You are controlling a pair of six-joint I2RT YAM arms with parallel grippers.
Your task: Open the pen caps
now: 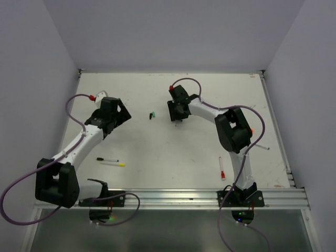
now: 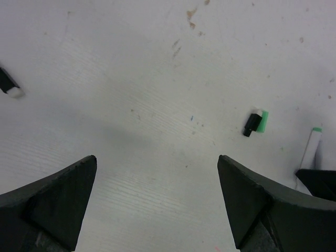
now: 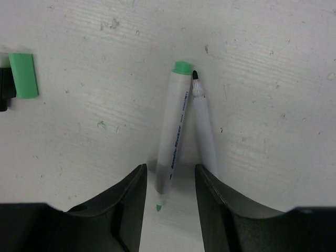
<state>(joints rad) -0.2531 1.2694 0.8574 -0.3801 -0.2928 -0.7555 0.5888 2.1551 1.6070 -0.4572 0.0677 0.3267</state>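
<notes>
Right wrist view: right jaws parted, seemingly straddling 2 uncapped pens; left jaws gape wide.

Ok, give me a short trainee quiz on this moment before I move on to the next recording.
1. True or false: the left gripper is shut on a pen.
2. The loose cap left of the pens in the right wrist view is: A red, B green, C yellow?
3. How many pens lie uncapped by the right gripper?
Key: 1 false, it is open and empty; 2 B; 3 two.
</notes>
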